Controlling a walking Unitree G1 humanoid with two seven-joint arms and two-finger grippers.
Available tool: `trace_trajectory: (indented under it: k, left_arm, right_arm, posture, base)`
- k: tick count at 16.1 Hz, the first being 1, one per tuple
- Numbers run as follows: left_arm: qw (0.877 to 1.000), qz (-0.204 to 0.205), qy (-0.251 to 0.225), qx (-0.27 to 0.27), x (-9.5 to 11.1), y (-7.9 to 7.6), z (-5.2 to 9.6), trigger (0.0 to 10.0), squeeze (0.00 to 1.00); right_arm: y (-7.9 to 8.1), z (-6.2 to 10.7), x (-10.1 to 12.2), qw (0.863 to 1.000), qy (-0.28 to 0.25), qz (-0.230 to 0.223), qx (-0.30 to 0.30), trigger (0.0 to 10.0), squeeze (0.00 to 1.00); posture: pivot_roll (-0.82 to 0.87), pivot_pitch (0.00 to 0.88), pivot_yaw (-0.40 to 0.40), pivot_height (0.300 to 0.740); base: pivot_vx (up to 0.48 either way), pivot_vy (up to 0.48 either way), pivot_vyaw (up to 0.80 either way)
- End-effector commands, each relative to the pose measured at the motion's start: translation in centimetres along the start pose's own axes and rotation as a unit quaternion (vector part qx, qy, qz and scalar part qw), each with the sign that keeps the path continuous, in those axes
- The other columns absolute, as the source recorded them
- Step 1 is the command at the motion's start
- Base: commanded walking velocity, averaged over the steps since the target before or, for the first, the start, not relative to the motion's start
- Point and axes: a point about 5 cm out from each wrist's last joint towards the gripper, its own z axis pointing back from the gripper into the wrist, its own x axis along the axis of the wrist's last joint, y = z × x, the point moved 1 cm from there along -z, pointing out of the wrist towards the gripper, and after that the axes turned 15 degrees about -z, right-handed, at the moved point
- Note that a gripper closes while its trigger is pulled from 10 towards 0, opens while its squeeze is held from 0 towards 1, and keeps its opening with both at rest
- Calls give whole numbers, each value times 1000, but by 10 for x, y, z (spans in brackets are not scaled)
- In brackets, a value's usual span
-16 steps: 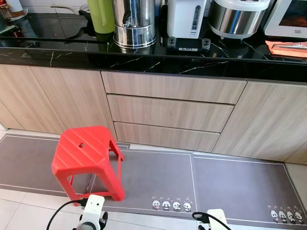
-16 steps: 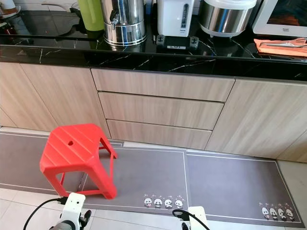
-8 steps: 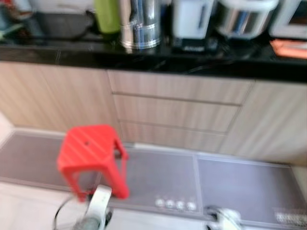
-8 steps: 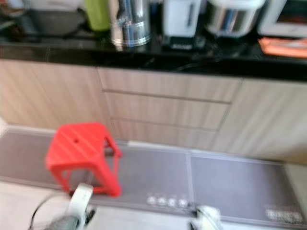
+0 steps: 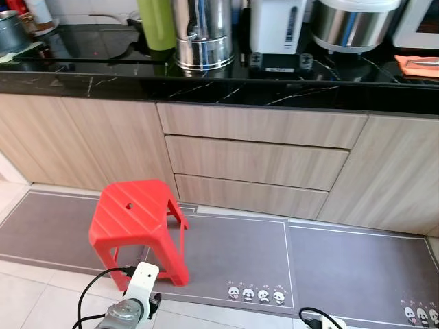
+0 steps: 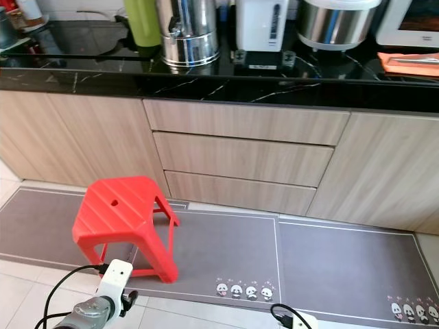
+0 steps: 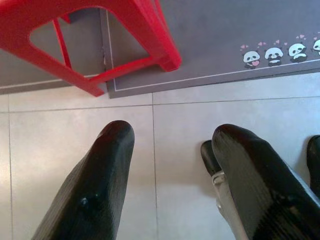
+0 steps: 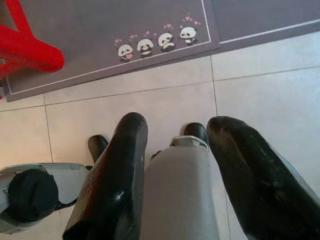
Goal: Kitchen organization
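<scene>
Black marble-look countertop (image 5: 206, 86) runs over light wood cabinets with three stacked drawers (image 5: 257, 161). Grey floor mat with panda print (image 5: 233, 253) lies along the cabinet base; red plastic stool (image 5: 134, 223) stands on its left part. On the counter: steel urn (image 5: 202, 34), green jug (image 5: 156, 24), white kettle-pot (image 5: 276, 26), steel rice cooker (image 5: 353, 24). Left gripper (image 7: 170, 145) hangs over floor tiles near the stool, jaws apart, empty. Right gripper (image 8: 175, 145) hangs low too, jaws apart, empty.

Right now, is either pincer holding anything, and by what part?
Nothing held. The left pincer and right pincer are both open, hanging over the floor tiles near the red stool.
</scene>
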Motion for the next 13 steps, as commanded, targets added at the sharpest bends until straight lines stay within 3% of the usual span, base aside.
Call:
trace_trajectory:
  k: [1, 3, 4, 6, 8, 11, 13]
  left_arm:
    - [1000, 22, 9, 8, -5, 4, 1, 10000, 0]
    - [1000, 27, 10, 10, -5, 5, 1, 10000, 0]
    - [999, 28, 11, 9, -6, 3, 1, 10000, 0]
    - [999, 33, 13, 8, -9, 1, 1, 10000, 0]
    - [999, 38, 15, 9, -10, -1, 2, 10000, 0]
    - [999, 47, 9, 13, -10, 0, 2, 10000, 0]
    - [999, 42, 9, 11, -9, -2, 2, 10000, 0]
  right_arm:
    - [9, -1, -1, 999, 1, 37, 21, 10000, 0]
    - [20, -2, -2, 988, 14, 144, 54, 10000, 0]
    - [21, -3, -1, 984, 15, 169, 57, 10000, 0]
    - [17, -2, 0, 983, 14, 174, 57, 10000, 0]
    - [3, 0, 9, 986, 0, 165, 32, 10000, 0]
    - [-19, 4, 40, 989, -62, 137, 0, 10000, 0]
    - [-9, 1, 67, 986, -103, 131, 6, 10000, 0]
  posture:
    - [40, 0, 38, 740]
    - [40, 0, 32, 740]
    - [39, 0, 28, 740]
    - [40, 0, 24, 740]
    - [45, 0, 24, 740]
    - [48, 0, 21, 740]
    - [41, 0, 19, 740]
  base:
    - [0, 0, 0]
    - [0, 0, 0]
    - [0, 0, 0]
    - [0, 0, 0]
    - [0, 0, 0]
    - [0, 0, 0]
    - [0, 0, 0]
